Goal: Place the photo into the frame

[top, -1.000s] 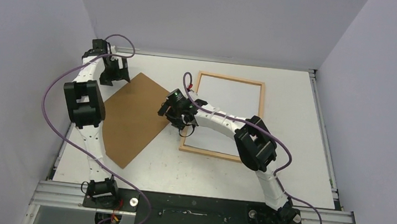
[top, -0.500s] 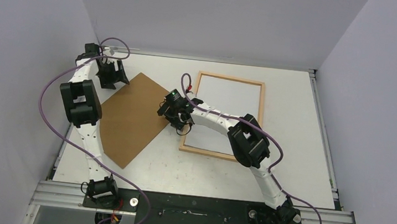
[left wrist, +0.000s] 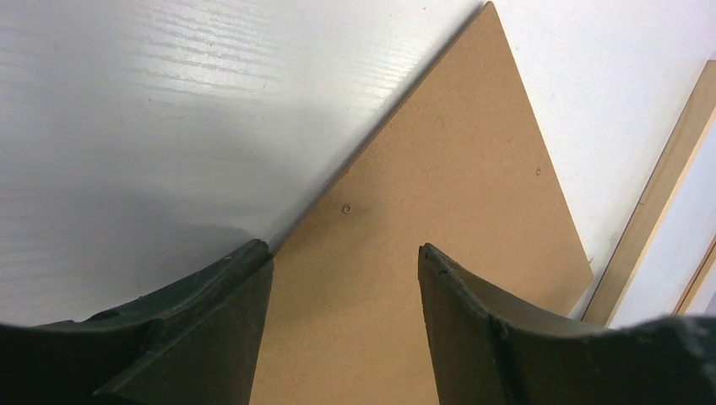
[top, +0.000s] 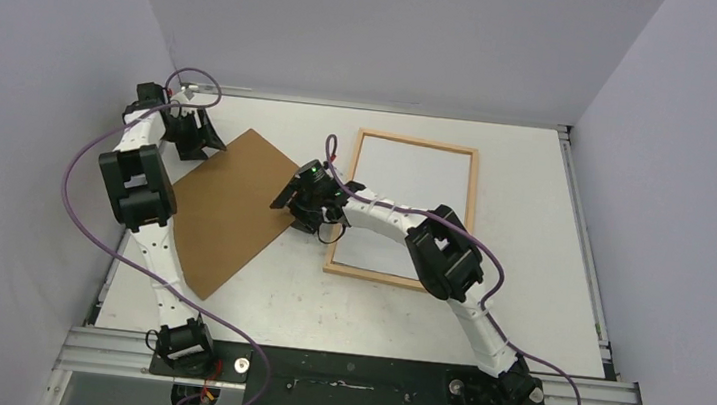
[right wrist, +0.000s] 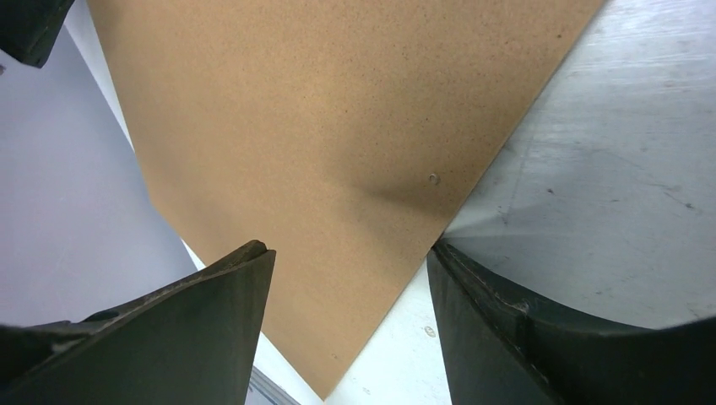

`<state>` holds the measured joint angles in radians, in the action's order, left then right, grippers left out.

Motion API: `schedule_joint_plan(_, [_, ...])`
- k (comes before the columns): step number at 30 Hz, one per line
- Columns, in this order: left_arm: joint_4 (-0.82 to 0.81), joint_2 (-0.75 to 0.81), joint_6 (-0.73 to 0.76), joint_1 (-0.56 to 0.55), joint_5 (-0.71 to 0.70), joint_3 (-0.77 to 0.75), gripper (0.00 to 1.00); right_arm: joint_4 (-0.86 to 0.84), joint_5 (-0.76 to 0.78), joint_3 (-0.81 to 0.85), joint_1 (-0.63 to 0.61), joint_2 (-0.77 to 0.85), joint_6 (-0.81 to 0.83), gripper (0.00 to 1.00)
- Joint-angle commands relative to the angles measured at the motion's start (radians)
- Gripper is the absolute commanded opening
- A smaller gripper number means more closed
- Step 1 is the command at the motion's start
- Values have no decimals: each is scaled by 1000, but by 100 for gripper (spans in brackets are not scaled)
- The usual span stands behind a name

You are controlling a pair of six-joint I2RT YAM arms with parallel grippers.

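Note:
The light-wood frame (top: 470, 214) lies flat at the table's back centre, showing only a plain white area inside; one of its bars (left wrist: 654, 202) shows in the left wrist view. The photo's printed face is not visible anywhere. A brown backing board (top: 228, 214) lies flat to the left of the frame. My left gripper (top: 202, 138) hangs open over the board's far corner, board surface (left wrist: 439, 194) below its jaws (left wrist: 343, 247). My right gripper (top: 291, 205) stands open at the board's right corner, one fingertip (right wrist: 443, 253) against the board's edge (right wrist: 321, 126).
The left wall (top: 30, 128) of the enclosure stands close behind my left gripper. A metal rail (top: 347, 372) with both arm bases runs along the near edge. Purple cables (top: 87, 164) loop off both arms. My right arm (top: 430, 245) crosses the frame's left side.
The right gripper slid left against the board, and the board's near end swung left. The left arm leaned toward the left wall, its jaws narrowing.

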<state>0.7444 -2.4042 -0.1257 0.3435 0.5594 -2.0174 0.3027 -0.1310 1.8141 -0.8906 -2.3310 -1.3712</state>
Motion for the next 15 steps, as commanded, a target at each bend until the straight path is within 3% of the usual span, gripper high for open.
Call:
schedule_joint_plan(1, [91, 3, -49, -25, 155, 32, 59, -251, -33, -8, -8, 11, 25, 66])
schedule_joint_plan(15, [39, 77, -127, -24, 192, 89, 57, -325, 30, -113, 6, 168, 133, 64])
